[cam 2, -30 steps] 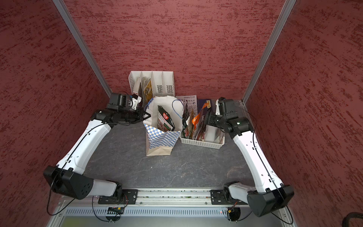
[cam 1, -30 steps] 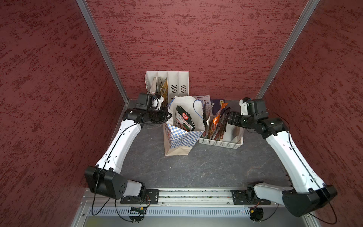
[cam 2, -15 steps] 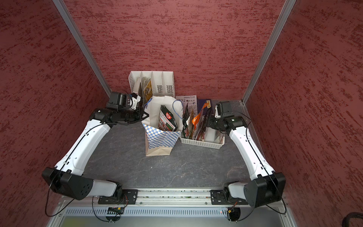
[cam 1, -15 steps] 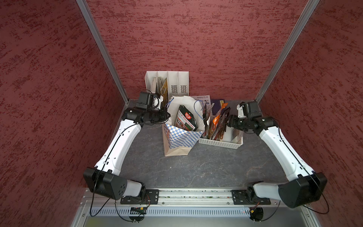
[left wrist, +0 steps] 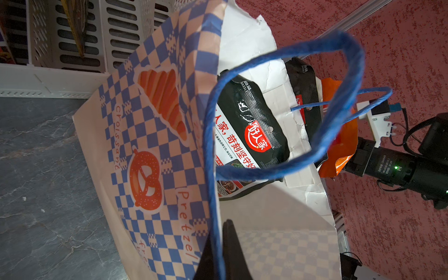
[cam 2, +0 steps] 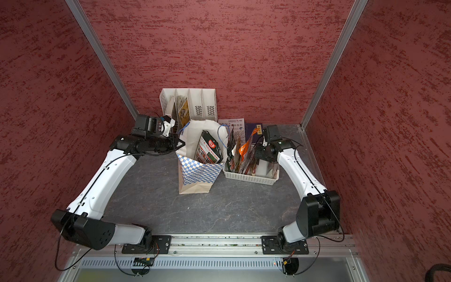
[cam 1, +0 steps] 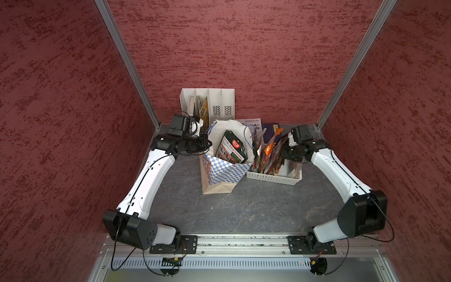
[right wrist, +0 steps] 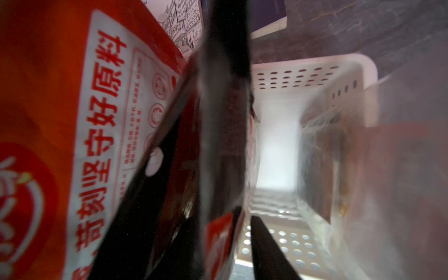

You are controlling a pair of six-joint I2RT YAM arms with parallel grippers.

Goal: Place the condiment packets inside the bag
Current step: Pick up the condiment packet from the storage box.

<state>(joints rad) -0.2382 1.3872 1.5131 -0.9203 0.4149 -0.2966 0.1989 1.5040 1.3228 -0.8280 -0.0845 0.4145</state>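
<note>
Though crowded, basket [cam 1: 273, 180] just beside bag [cam 1: 225, 172].

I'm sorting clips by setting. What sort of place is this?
Probably a robot test cell: red panels on aluminium posts box in the table, two arms are bolted to a rail, and the bag, basket and file holder look like staged props.
</note>
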